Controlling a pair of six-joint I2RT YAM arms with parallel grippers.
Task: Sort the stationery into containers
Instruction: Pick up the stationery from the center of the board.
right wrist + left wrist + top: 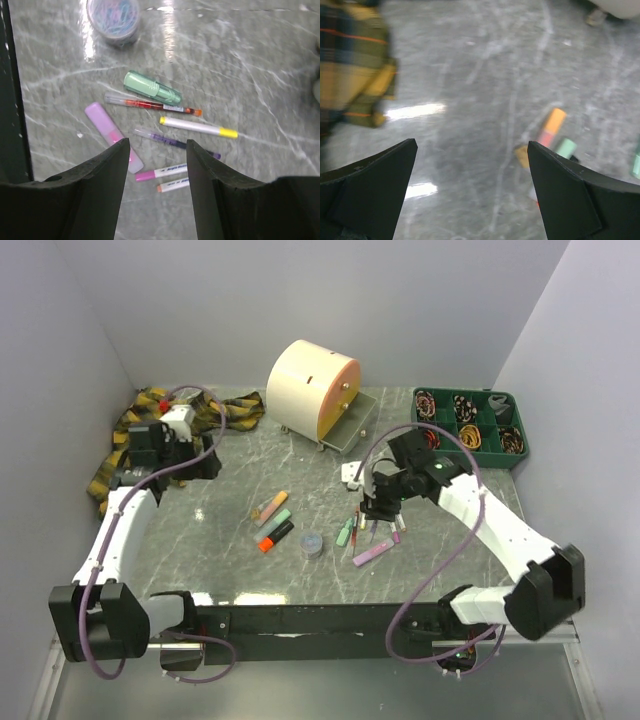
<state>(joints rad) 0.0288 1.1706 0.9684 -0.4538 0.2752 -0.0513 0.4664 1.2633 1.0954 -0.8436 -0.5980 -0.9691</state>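
My right gripper [379, 504] is open and hovers just above a cluster of thin pens. In the right wrist view its jaws [157, 150] stand apart over the purple pen [170, 141] and pink pen [160, 173], with the yellow pen [197, 126], red pen [152, 104], green highlighter [152, 88], pink highlighter [109, 131] and grey tin [113, 19] around them. My left gripper [203, 466] is open and empty [472, 150], left of the orange highlighter [272, 506], green highlighter [277, 521] and black-and-red highlighter [276, 537]. The cream cabinet [312, 390] and green tray [470, 425] stand at the back.
The plaid cloth [130, 440] lies at the back left beside my left arm. The green tray's compartments hold coiled bands. A grey open drawer [348, 432] juts out at the cabinet's front. A small white part of my right gripper is near it.
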